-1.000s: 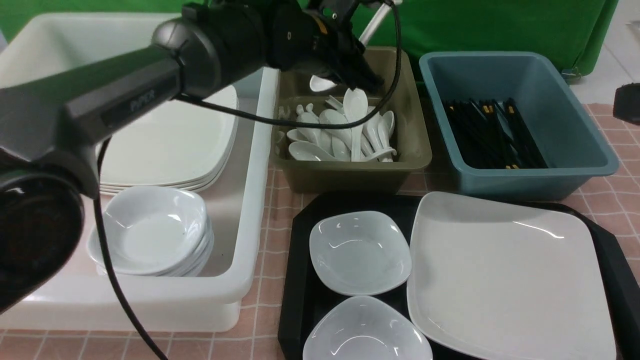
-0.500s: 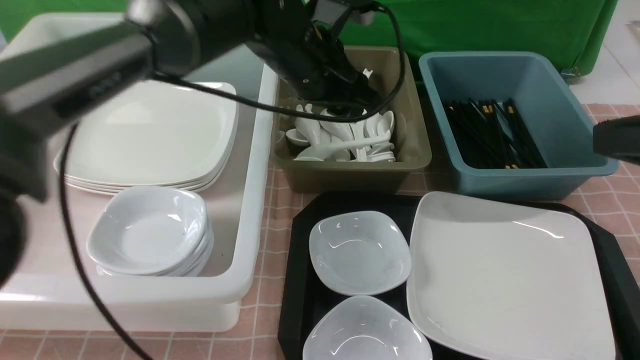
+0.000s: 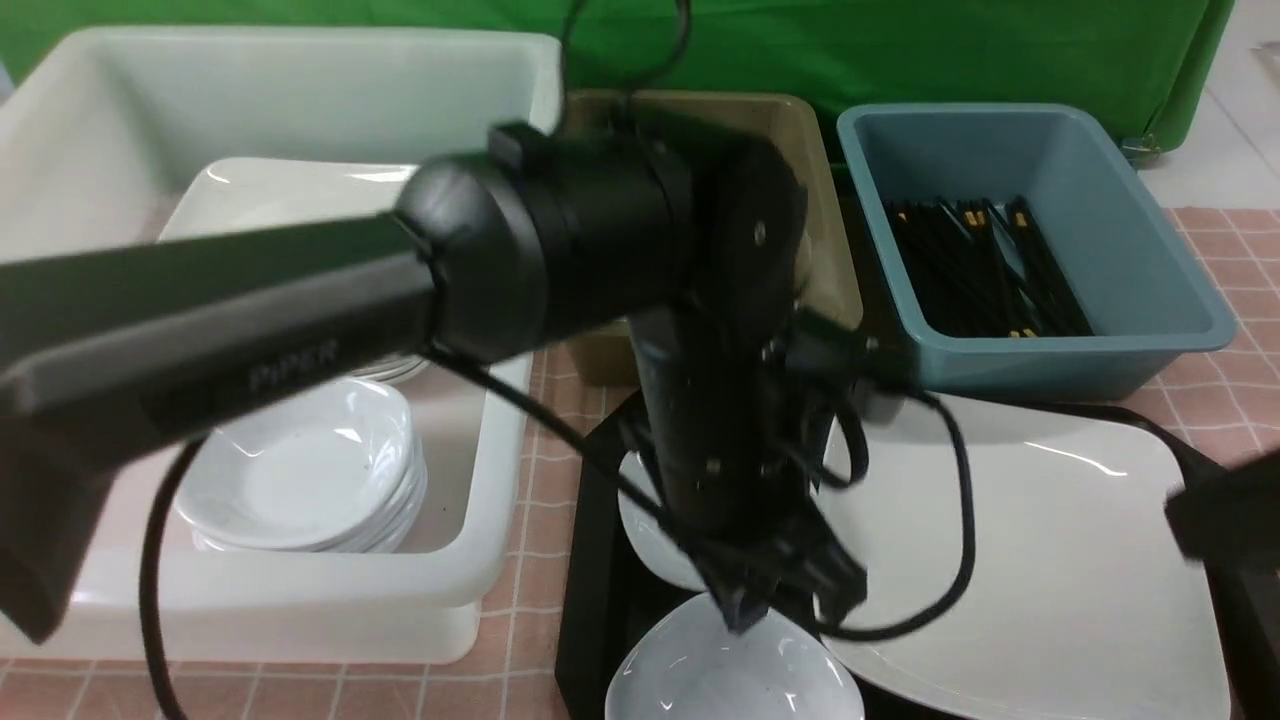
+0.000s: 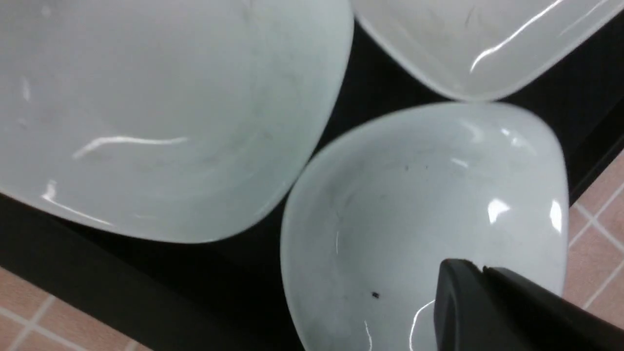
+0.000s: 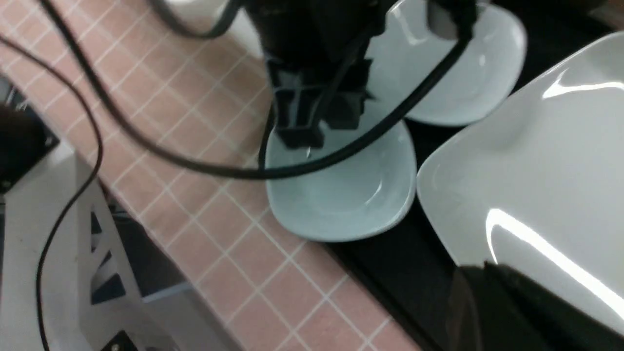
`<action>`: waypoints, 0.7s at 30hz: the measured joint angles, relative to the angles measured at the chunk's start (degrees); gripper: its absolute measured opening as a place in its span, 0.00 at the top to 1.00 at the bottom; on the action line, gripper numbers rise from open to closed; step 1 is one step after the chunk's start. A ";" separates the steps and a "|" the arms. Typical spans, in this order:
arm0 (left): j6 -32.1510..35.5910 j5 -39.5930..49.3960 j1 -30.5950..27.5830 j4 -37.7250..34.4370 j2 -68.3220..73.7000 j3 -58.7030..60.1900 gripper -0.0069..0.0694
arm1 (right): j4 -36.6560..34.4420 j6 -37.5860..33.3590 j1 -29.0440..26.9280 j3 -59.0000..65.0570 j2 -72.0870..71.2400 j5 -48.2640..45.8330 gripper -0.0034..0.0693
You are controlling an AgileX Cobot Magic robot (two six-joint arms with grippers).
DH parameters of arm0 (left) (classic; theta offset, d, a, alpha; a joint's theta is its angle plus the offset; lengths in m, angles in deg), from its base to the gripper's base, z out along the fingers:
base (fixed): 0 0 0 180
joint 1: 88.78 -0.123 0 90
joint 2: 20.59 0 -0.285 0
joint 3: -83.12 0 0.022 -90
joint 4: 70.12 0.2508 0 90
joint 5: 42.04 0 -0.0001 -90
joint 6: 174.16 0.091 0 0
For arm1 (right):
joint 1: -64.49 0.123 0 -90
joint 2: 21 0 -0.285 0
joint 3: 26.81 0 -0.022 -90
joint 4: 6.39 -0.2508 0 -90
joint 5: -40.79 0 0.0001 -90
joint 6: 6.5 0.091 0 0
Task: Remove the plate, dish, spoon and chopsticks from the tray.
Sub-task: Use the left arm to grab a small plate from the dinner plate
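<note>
My left gripper (image 3: 785, 600) hovers over the lower-centre dish (image 3: 690, 680) on the tray (image 3: 592, 600); I cannot tell its jaw spread. At the right edge, my right gripper (image 3: 1225, 520) is pressed together.

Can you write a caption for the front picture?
Left tool poised over the nearest small dish on the black tray, beside the big plate.

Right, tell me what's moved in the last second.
The left gripper left the olive spoon bin, swung back toward the robot and came down over the near small dish on the tray, holding nothing. The right arm came further in over the right edge of the plate. Plate, tray, that dish, the far small dish, white bin and blue bin kept their places.
</note>
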 joint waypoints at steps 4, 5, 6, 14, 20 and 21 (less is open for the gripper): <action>-1.81 -1.83 0.11 2.49 0.96 1.20 0.63 | 0.32 -0.33 0.00 -0.05 0.00 0.12 0.91; -2.44 -3.08 0.13 4.71 1.49 1.34 0.52 | 0.32 -0.33 0.00 -0.05 0.00 0.12 0.91; -2.57 -3.22 0.13 4.95 1.56 1.34 0.51 | 0.32 -0.33 0.00 -0.05 0.00 0.12 0.91; -5.81 -4.72 -0.66 6.71 5.70 1.34 0.21 | 0.32 -0.33 0.00 -0.05 0.00 0.12 0.91; -6.34 -3.44 -0.66 6.12 7.94 1.34 0.23 | -0.47 -0.33 0.00 -0.05 0.00 0.12 0.91; -6.34 -3.31 -0.66 5.84 8.22 1.34 0.25 | -0.61 -0.33 0.00 -0.05 0.00 0.12 0.91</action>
